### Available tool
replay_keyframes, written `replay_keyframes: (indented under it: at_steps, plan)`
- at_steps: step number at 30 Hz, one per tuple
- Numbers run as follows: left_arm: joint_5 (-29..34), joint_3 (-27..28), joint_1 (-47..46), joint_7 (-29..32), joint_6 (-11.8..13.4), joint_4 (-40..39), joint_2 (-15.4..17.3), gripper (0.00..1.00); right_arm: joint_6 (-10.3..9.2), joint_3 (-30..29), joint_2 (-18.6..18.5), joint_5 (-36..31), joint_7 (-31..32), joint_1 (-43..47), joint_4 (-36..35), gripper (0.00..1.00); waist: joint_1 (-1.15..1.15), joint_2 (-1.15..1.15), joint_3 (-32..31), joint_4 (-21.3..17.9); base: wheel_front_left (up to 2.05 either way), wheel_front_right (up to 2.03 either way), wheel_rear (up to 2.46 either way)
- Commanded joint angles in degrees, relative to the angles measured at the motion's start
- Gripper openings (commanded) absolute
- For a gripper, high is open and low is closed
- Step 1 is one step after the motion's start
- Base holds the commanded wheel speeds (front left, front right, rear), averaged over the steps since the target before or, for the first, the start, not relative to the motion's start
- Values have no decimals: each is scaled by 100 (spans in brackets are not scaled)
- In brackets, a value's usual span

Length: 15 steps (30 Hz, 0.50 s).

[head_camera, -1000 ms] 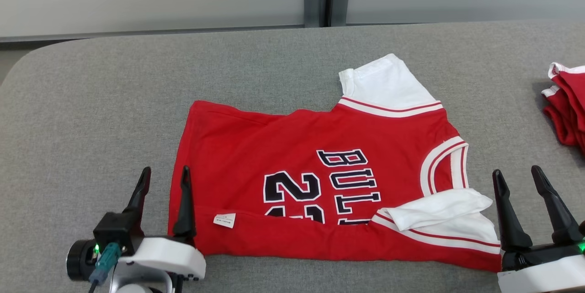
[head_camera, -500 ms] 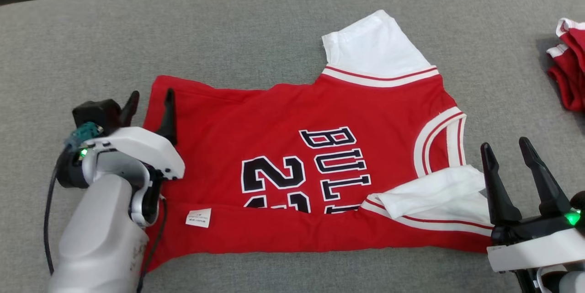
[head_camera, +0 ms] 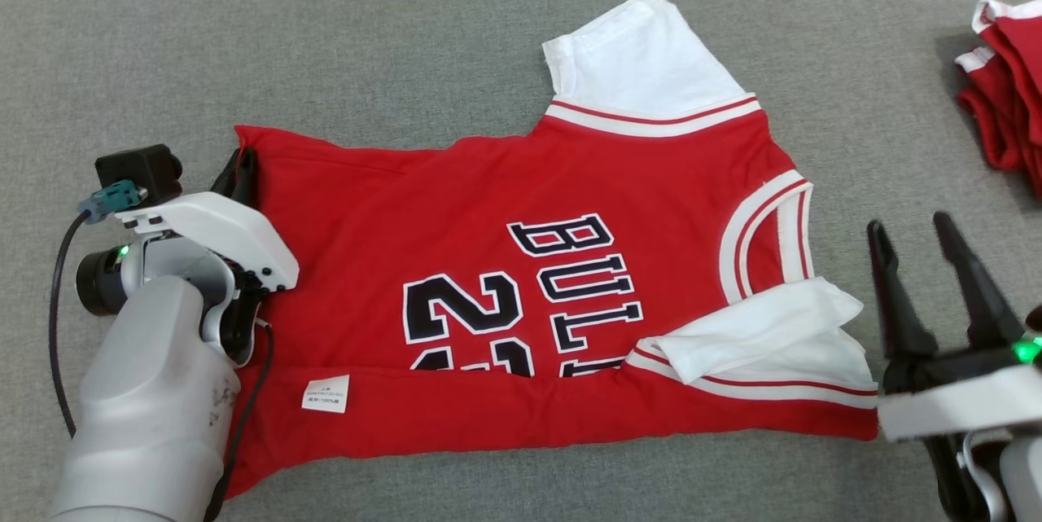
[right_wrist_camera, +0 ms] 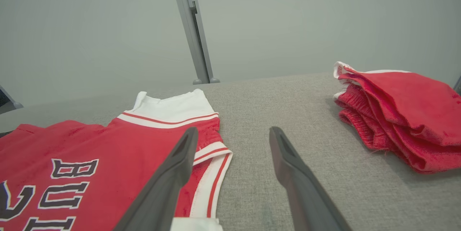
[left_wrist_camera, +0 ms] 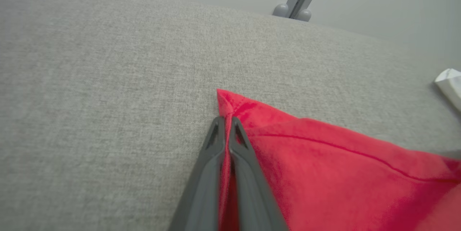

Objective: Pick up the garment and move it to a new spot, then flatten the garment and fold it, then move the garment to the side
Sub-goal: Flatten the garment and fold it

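Note:
The garment (head_camera: 505,286) is a red jersey with white sleeves and black lettering, lying partly folded on the grey table (head_camera: 391,41), neck toward the right. My left gripper (head_camera: 240,173) is at its far left corner, shut on the red hem; in the left wrist view the fingers (left_wrist_camera: 216,144) pinch the garment (left_wrist_camera: 324,162) edge just below the corner tip. My right gripper (head_camera: 920,241) stands open to the right of the jersey's near white sleeve, nothing between its fingers (right_wrist_camera: 284,159). The garment (right_wrist_camera: 108,151) lies to its left.
A pile of red and white clothes (head_camera: 1005,90) sits at the table's right edge, also seen as folded red cloth (right_wrist_camera: 396,112). Grey wall and a vertical post (right_wrist_camera: 191,25) stand behind the table. Bare table stretches left of and beyond the jersey.
My left gripper moved forward to the jersey's far left corner and closed on the hem. The head camera tilted down, shifting the whole picture. The right gripper stayed open.

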Motion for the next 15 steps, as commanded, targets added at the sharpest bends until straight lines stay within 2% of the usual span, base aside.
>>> replay_keyframes:
  at_steps: [1, 7, 15]
  plan:
    - [44, -23, -61, -9, -22, 45, 2, 0, 0, -12, -41, 16, -31, -121, 31, 100, 0, 0, 17, 21, 0, 0, 0]
    - [144, -194, -391, -328, -37, 116, -196, 0, 0, 253, -391, 422, 11, -1257, 758, 100, 0, 0, 230, 252, 0, 0, 0]
    - [115, -618, -870, -592, -100, -86, -517, 0, 1, 1083, -1006, 1024, 450, -3187, 2005, 100, 0, 0, 794, 958, 0, 0, 0]
